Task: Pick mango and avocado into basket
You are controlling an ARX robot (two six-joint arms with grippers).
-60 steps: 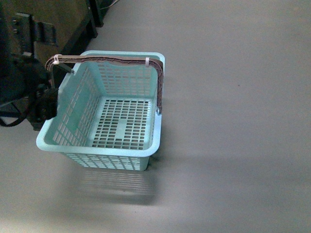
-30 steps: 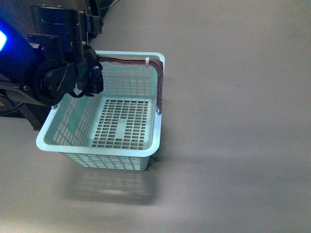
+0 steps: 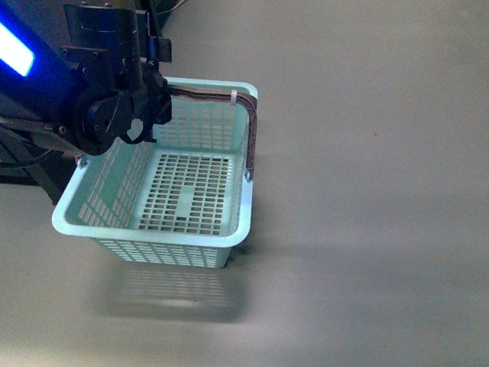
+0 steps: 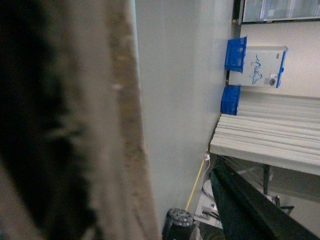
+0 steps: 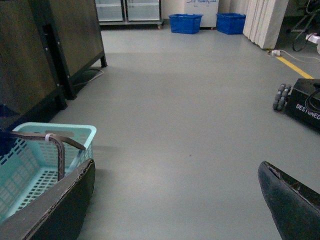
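Starting with the front view, the basket (image 3: 243,206) is seen standing upright on the grey floor (image 3: 367,153), its slotted bottom in plain sight. Its handle (image 3: 253,130) is laid along the basket's far rim and down its right wall, and a white tie (image 3: 233,97) is bound on it at the basket's far right corner. The left arm (image 3: 107,115), black and lit by a blue light (image 3: 17,50), is held over the basket's far left corner. The left gripper (image 3: 159,103) is placed at the far rim, where the handle begins. Whether its jaws are apart or together cannot be told, nor whether the handle is touched.

In the left wrist view, most of the picture is filled by a blurred dark and tan band (image 4: 125,125), too close to be identified, so the jaws' state cannot be told here either. Beyond it, floor, two blue crates (image 4: 235,52) and a white unit (image 4: 257,65) are shown.

In the right wrist view, the right gripper (image 5: 175,175) is seen with its fingers (image 5: 55,210) spread wide, only floor showing between them. The basket is found just beside one finger, with handle and tie at its far right corner. A dark cabinet (image 5: 75,40) is set behind the basket, and a black wheeled box (image 5: 305,102) is seen well apart from it.
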